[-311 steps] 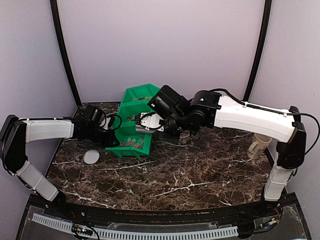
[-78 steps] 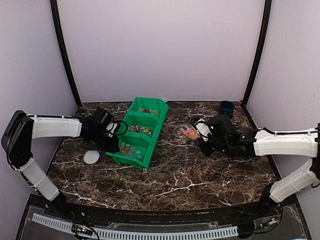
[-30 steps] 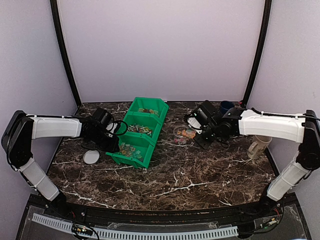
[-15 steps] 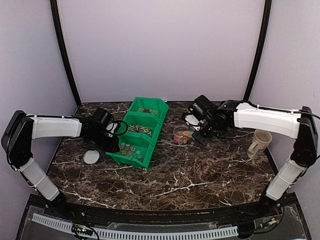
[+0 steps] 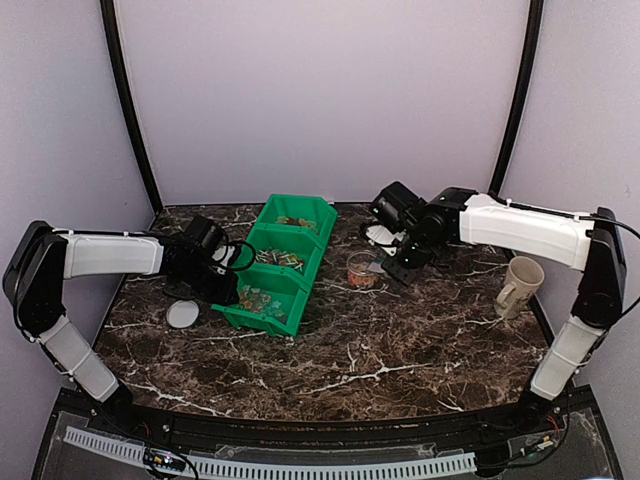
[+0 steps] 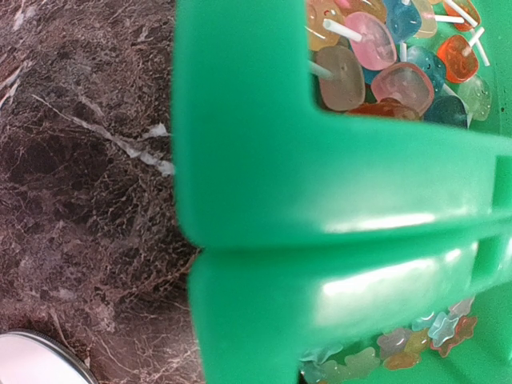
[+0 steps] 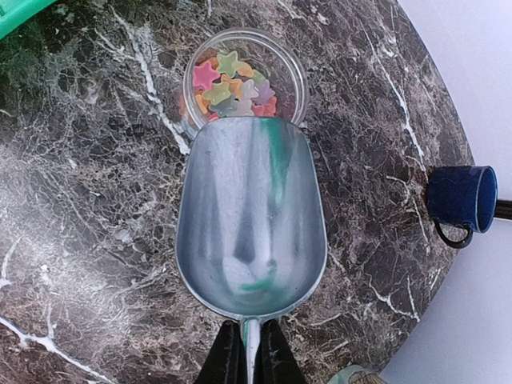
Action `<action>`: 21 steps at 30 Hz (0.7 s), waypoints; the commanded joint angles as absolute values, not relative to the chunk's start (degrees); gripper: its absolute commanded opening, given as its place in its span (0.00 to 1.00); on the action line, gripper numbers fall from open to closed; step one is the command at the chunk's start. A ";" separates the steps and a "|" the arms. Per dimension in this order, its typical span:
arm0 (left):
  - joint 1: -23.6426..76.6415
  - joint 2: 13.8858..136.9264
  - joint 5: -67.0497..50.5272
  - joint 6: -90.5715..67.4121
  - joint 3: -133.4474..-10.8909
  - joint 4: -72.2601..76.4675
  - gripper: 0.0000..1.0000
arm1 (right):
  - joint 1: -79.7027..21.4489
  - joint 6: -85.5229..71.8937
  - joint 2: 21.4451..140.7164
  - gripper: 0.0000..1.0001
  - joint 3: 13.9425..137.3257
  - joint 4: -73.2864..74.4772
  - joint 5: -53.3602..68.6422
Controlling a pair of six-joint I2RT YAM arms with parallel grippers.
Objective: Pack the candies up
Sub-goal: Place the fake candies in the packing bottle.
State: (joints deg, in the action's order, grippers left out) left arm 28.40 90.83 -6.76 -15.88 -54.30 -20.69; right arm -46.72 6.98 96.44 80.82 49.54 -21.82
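The right end effector (image 7: pixel 250 352), clamped on the empty scoop (image 7: pixel 250 216), holds it at the jar (image 7: pixel 302 80) of candies (image 7: pixel 232 92), upper centre (pour seemingly done); next, refill from the bin (image 5: pixel 255 320).

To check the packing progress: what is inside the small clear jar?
Star-shaped candies in mixed colours lie in the jar. The empty metal scoop covers its near edge, hiding any candies beneath.
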 commanded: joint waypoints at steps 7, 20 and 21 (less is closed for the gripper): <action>28.51 86.22 -9.63 -16.13 -57.75 -12.90 0.00 | -45.87 7.43 96.72 0.00 84.61 52.43 -23.39; 29.01 89.13 -9.10 -15.56 -58.58 -15.16 0.00 | -45.95 9.03 79.36 0.00 59.31 18.51 -20.46; 29.15 89.41 -9.11 -15.59 -58.64 -15.45 0.00 | -45.97 9.01 78.08 0.00 57.40 16.08 -20.02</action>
State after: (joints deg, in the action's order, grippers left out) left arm 28.51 90.85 -7.05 -15.86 -54.43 -21.56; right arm -46.22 8.43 82.52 63.18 30.98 -21.98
